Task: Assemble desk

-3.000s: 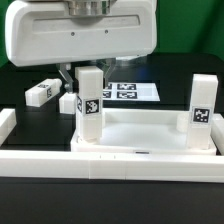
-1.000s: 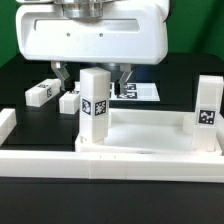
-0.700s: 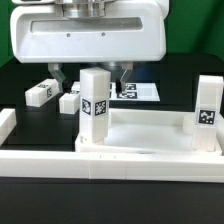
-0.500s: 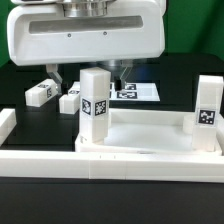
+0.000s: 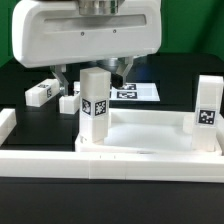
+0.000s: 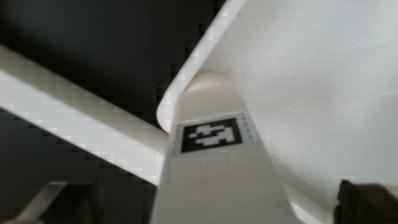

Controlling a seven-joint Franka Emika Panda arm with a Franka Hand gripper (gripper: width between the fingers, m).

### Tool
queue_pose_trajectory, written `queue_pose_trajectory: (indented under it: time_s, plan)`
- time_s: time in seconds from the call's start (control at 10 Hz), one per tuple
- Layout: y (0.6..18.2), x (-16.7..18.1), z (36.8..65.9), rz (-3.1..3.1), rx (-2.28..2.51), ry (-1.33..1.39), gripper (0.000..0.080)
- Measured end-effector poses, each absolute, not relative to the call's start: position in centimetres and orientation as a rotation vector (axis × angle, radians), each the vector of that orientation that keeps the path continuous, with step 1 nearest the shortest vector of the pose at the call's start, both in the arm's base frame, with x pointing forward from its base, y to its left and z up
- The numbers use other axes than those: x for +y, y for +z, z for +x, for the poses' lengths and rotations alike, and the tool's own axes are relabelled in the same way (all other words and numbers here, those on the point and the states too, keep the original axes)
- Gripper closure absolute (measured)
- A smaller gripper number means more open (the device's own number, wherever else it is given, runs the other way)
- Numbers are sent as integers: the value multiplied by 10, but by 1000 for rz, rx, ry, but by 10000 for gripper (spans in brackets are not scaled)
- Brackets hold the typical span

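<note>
Gripper (image 5: 94, 75) wide open, empty. Upright leg (image 5: 95, 110) directly below, between fingers, apparently untouched. Leg foot at tabletop (image 5: 150, 152) corner beneath gripper. Risk: off-centre closing shoves leg askew, binding joint.

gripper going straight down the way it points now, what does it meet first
Probably the upright leg: in the wrist view it stands between the open fingers, so they would straddle it down toward the tabletop. Depth is unclear.

Smooth white plastic w/ slight sheen: upright leg (image 5: 95, 105), tabletop (image 5: 150, 128). Arm casing (image 5: 90, 35): glossy white plastic. Table (image 5: 30, 195): matt black. Leg's tag (image 6: 214, 133): matt b/w print.
</note>
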State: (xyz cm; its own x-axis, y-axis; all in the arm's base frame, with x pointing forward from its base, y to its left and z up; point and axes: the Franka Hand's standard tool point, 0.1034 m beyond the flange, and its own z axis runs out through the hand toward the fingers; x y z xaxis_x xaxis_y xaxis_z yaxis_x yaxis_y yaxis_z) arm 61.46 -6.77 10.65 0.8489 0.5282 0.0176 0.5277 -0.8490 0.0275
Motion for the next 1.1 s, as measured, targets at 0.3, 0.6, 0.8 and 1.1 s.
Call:
queue_pose_trajectory:
  time_s: [0.3, 0.6, 0.8, 1.1]
  plan:
    - [106, -69, 614, 2996, 872, 38, 319]
    - [106, -69, 614, 3010, 825, 38, 511]
    - [106, -69, 614, 3042, 717, 42, 511]
    - [105, -70, 614, 3159, 93, 64, 511]
